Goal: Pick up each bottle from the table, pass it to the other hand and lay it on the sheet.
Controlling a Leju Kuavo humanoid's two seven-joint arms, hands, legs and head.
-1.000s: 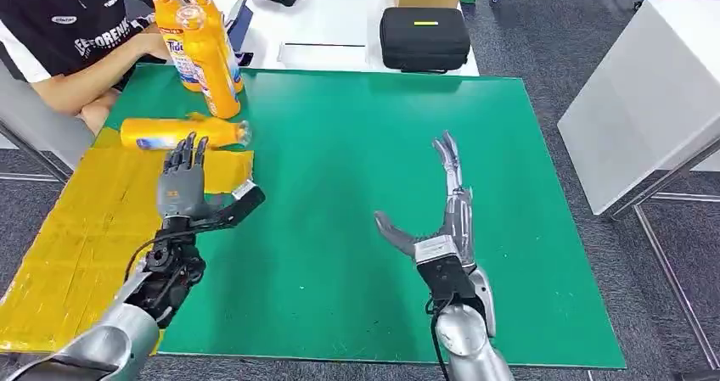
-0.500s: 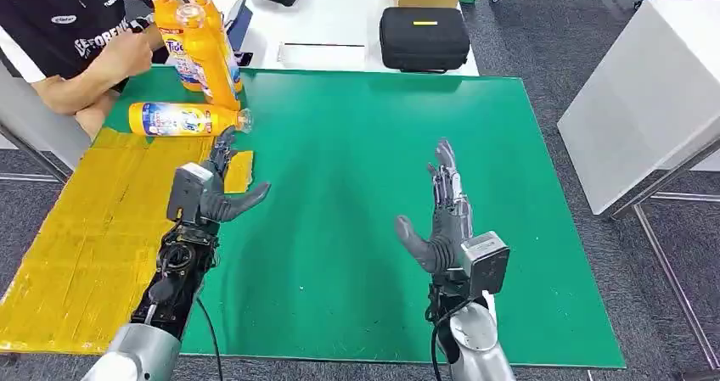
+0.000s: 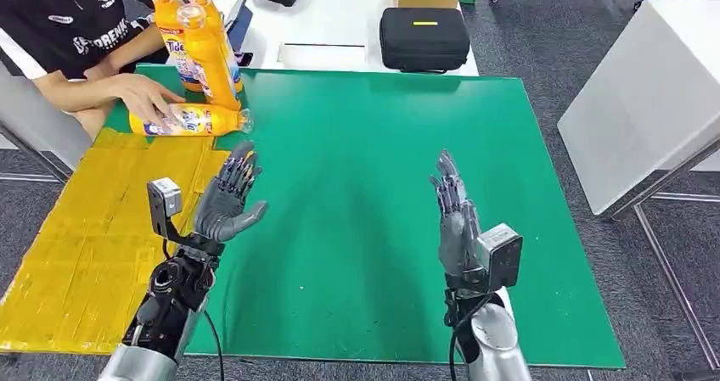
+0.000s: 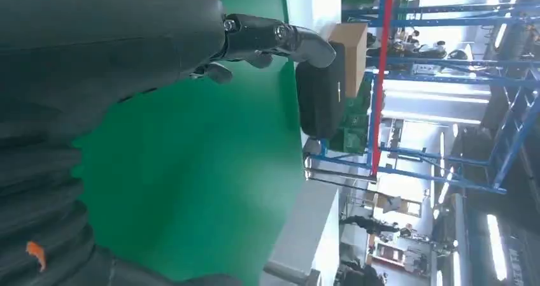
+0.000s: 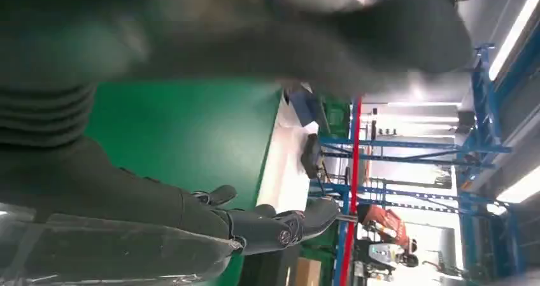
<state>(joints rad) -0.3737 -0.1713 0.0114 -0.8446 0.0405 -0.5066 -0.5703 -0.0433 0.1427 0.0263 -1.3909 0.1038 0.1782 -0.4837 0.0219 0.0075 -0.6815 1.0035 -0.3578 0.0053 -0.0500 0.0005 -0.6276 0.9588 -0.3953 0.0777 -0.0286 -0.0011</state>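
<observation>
Left hand (image 3: pixel 227 201) and right hand (image 3: pixel 456 220) both empty, fingers spread. Lying bottle (image 3: pixel 188 120) just beyond left fingertips, on yellow sheet (image 3: pixel 76 228) edge, person's hand (image 3: pixel 149 98) resting on it. Reach now, you risk striking that hand.

A table with a green top (image 3: pixel 365 186) carries a yellow sheet (image 3: pixel 76 245) along its left side. One orange bottle (image 3: pixel 191 120) lies on its side at the sheet's far end, and three orange bottles (image 3: pixel 199 46) stand upright just beyond the sheet.
</observation>
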